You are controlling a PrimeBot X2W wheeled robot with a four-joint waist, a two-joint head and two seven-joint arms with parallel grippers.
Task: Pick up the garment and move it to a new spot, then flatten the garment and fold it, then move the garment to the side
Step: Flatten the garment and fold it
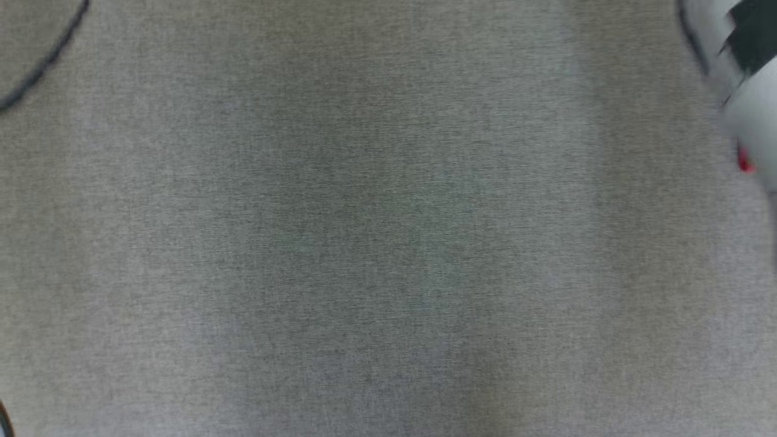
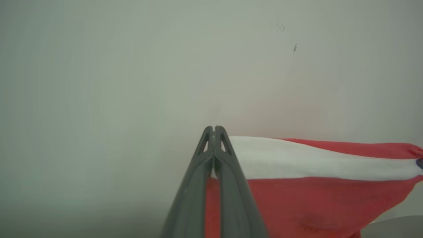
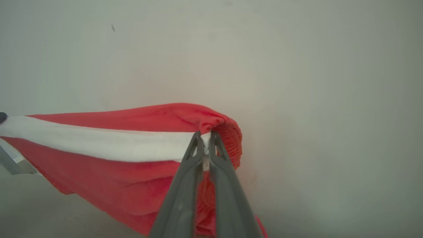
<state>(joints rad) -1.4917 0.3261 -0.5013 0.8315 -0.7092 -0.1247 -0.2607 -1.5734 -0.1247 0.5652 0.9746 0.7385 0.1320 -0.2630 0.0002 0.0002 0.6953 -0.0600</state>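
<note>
Centrally, the garment (image 2: 314, 198), red with a white band (image 2: 297, 162), hangs in the air, stretched between the two grippers and touching no surface that we can see. We read this two-point hold along the banded edge as a way of letting the cloth fall open before it is laid down at its new spot. The left gripper (image 2: 214, 130) has its jaws pressed together on one end of the band. The right gripper (image 3: 205, 135) has its jaws clamped on the other end, beside a ribbed red hem (image 3: 231, 145). Behind the cloth is a plain pale background. From the head we see a blurred grey woven surface (image 1: 364, 243), with a pale forearm (image 1: 753, 103) at its upper right corner.
</note>
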